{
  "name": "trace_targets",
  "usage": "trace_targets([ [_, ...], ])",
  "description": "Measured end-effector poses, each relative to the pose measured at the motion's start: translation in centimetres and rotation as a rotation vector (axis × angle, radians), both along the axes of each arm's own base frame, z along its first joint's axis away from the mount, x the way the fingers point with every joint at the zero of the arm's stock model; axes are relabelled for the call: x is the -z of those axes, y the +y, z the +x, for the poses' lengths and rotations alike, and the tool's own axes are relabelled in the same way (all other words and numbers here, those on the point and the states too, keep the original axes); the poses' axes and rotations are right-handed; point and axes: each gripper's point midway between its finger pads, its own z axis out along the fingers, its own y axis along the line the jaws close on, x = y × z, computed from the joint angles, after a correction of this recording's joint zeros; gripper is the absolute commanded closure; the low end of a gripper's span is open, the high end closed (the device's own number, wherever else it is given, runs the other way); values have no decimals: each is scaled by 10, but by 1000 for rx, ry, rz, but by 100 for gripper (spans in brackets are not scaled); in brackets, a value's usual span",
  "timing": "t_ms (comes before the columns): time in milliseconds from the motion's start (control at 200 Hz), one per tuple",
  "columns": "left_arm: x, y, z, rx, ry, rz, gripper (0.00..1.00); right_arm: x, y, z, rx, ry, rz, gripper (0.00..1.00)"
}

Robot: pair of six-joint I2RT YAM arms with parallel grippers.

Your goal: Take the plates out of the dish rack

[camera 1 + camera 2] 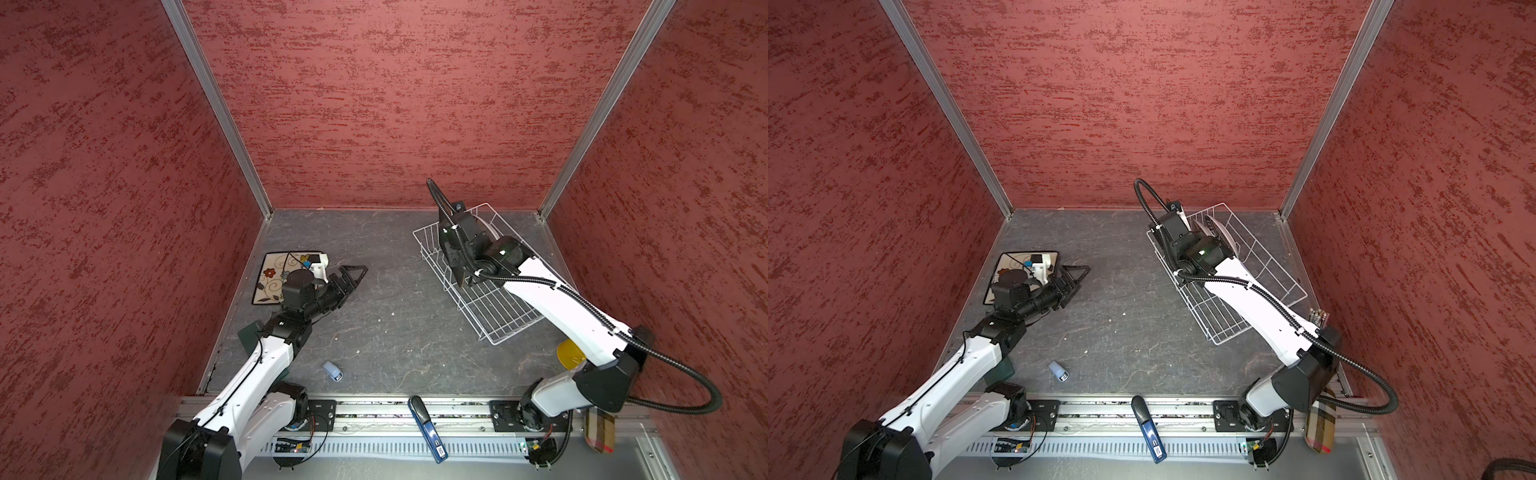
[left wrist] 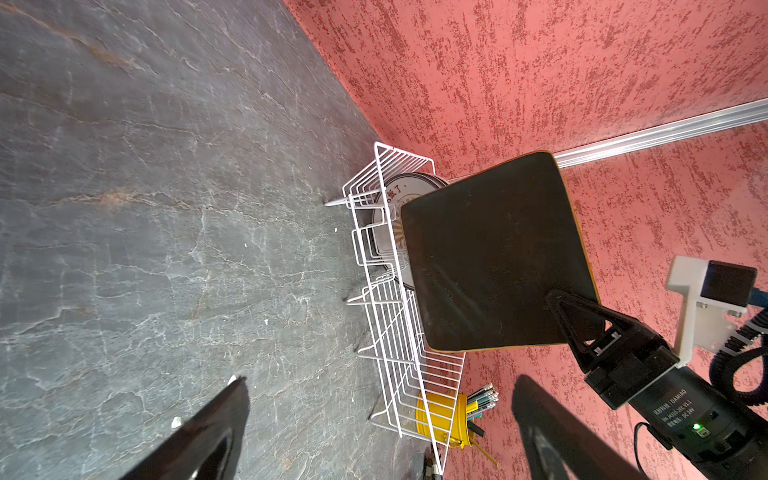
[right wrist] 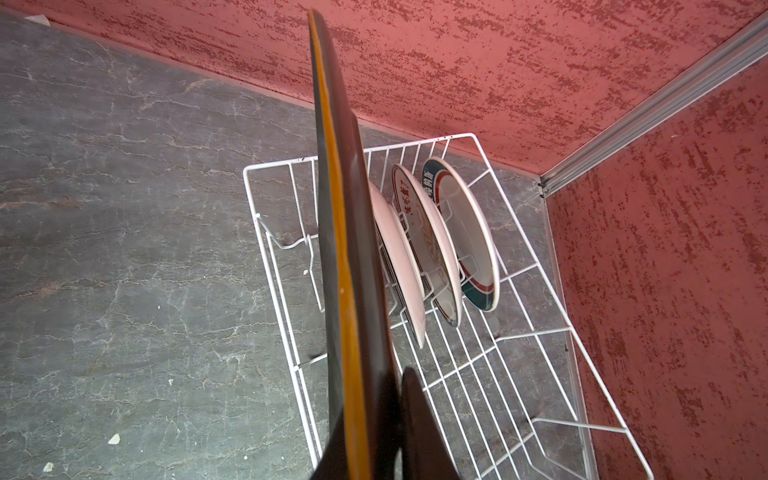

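1. The right gripper (image 2: 575,322) is clamped near one corner of the dark brown square plate (image 2: 490,249) and holds it on edge above the dish rack (image 1: 478,303). The plate seems lifted clear of the prongs, though its lower edge is hard to judge.
2. The dish rack sits on the counter (image 1: 395,332) at the back right, near the corner of the red walls.
3. Three round plates stand upright between the prongs at the rack's end toward the back wall. The teal-rimmed plate (image 3: 469,241) is hindmost, a sunburst plate (image 3: 428,249) is next, and a third plate (image 3: 399,257) is closest to the held square one.
4. The left gripper (image 1: 353,275) hangs over the counter's left side with its jaws spread wide, holding nothing.
5. The cream flowered plate (image 1: 272,278) lies flat on the counter just beside that gripper, partly hidden by the left arm.
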Motion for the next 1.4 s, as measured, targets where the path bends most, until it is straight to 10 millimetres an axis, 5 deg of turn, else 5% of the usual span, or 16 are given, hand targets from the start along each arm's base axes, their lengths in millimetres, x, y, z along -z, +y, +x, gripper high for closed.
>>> trace_targets([
  [661, -14, -26, 1, 38, -45, -55, 2, -23, -1, -4, -1, -63, 60, 100],
  [1403, -23, -97, 1, 145, -61, -203, 1, -59, 17, 5, -28, -127, 104, 100],
])
